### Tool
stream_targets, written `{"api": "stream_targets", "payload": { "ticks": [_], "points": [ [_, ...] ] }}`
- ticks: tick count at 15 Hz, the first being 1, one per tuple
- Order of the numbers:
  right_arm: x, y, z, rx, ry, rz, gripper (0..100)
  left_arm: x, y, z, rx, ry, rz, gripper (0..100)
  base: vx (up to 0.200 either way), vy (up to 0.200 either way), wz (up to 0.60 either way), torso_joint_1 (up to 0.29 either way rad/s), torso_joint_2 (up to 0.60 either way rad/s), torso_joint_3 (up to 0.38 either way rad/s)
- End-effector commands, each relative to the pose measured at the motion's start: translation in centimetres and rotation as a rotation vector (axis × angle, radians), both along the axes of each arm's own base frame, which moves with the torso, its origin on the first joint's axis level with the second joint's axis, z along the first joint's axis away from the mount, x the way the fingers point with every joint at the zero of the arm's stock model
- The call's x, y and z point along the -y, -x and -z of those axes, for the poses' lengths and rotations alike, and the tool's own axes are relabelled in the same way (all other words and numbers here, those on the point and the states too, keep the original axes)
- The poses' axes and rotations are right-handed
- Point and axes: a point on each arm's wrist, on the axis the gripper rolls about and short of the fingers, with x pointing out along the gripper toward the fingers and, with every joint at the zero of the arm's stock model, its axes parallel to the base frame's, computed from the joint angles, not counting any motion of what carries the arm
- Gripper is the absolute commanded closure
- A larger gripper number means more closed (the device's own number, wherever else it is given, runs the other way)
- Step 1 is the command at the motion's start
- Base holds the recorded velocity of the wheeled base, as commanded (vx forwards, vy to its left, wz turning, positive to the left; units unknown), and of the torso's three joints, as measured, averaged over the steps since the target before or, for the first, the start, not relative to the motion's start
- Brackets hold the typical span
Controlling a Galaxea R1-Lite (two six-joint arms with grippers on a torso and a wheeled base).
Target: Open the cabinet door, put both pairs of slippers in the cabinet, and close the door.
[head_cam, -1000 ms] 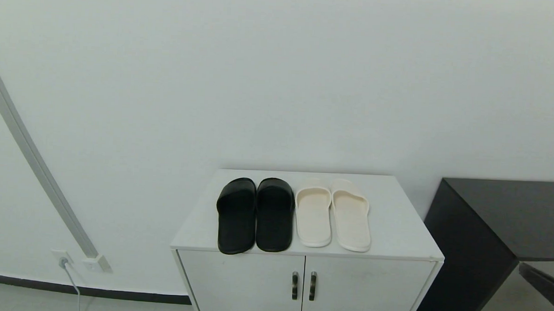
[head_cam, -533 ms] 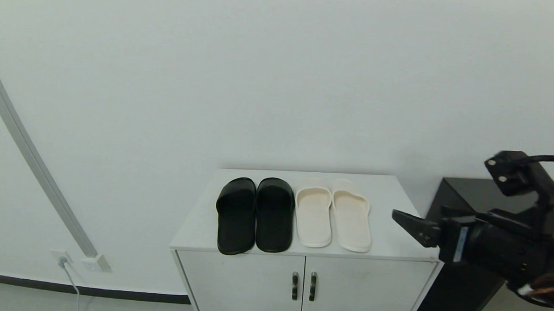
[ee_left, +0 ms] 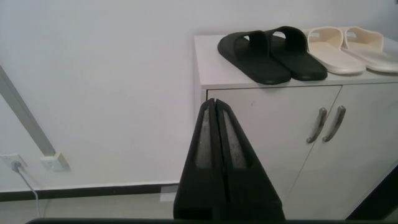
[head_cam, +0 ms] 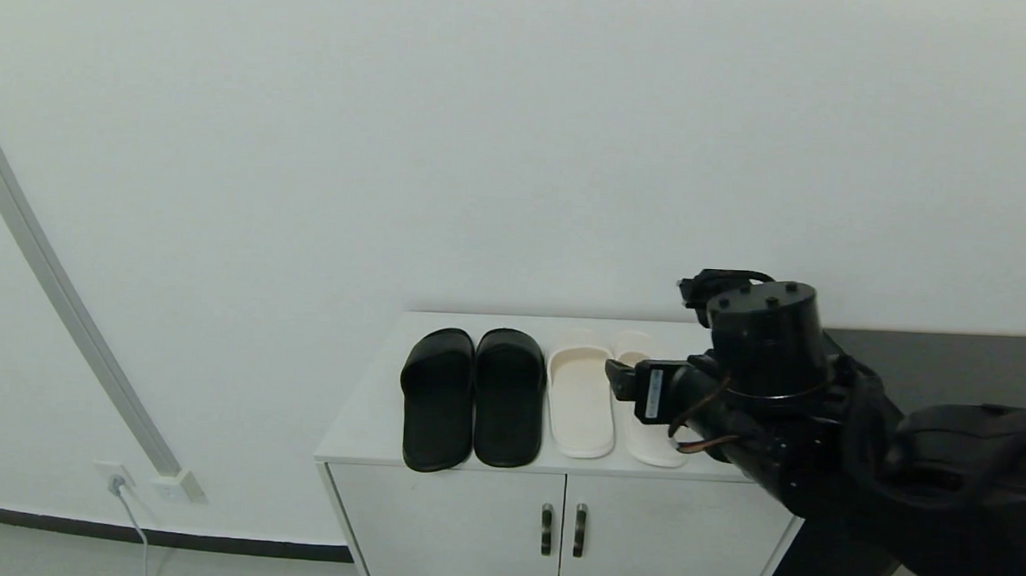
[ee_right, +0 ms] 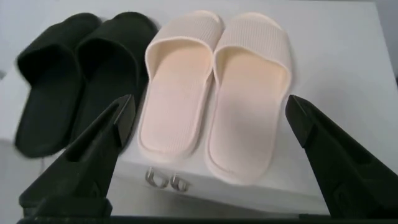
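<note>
A white cabinet (head_cam: 450, 528) stands against the wall with both doors closed and two dark handles (head_cam: 562, 529) at the middle. On its top lie a black pair of slippers (head_cam: 472, 399) and a cream pair (head_cam: 579, 399), side by side. My right gripper (head_cam: 620, 381) hovers over the cream pair (ee_right: 217, 87), open wide (ee_right: 210, 102) with nothing between its fingers; the arm hides part of the right cream slipper. My left gripper (ee_left: 216, 124) is shut and empty, left of the cabinet (ee_left: 273, 137), a little above the height of its top.
A black table (head_cam: 951, 359) stands right of the cabinet. A grey cable duct (head_cam: 46, 276) runs down the wall to a socket (head_cam: 115, 481) at the left. The wall is close behind the slippers.
My right arm came in from the right and swung left over the cabinet top, ending above the cream slippers. The slippers and doors have not moved.
</note>
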Motion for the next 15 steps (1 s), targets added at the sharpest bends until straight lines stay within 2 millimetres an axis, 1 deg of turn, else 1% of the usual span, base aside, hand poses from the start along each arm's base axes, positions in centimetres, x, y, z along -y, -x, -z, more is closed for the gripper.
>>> {"api": "stream_targets", "payload": {
  "ticks": [1, 4, 6, 8, 10, 12, 15],
  "points": [
    [-2.8, -3.0, 2.9, -0.018, 0.049, 0.053, 0, 0.0, 0.0, 0.0, 0.000, 0.000, -0.001, 100, 0.000, 0.000, 0.00, 0.000, 0.00, 0.000],
    [-4.1, -4.7, 4.8, -0.029, 0.066, 0.069, 0, 0.0, 0.0, 0.0, -0.001, 0.002, 0.000, 100, 0.000, 0.000, 0.00, 0.000, 0.00, 0.000],
    [-4.4, -5.8, 5.7, -0.037, 0.075, 0.085, 0, 0.0, 0.0, 0.0, 0.000, 0.002, 0.000, 100, 0.000, 0.000, 0.00, 0.000, 0.00, 0.000],
    [-4.6, -7.7, 7.1, -0.032, 0.081, 0.129, 0, 0.0, 0.0, 0.0, 0.000, 0.002, 0.000, 100, 0.000, 0.000, 0.00, 0.000, 0.00, 0.000],
    [-4.9, -9.0, 8.1, -0.035, 0.087, 0.143, 0, 0.0, 0.0, 0.0, -0.001, 0.002, 0.000, 100, 0.000, 0.000, 0.00, 0.000, 0.00, 0.000],
    [-5.2, -10.0, 8.8, -0.033, 0.086, 0.153, 0, 0.0, 0.0, 0.0, -0.001, 0.002, 0.000, 100, 0.000, 0.000, 0.00, 0.000, 0.00, 0.000],
    [-5.5, -11.7, 8.6, -0.002, 0.082, 0.164, 0, 0.0, 0.0, 0.0, -0.001, 0.002, 0.000, 100, 0.000, 0.000, 0.00, 0.000, 0.00, 0.000]
  ]
}}
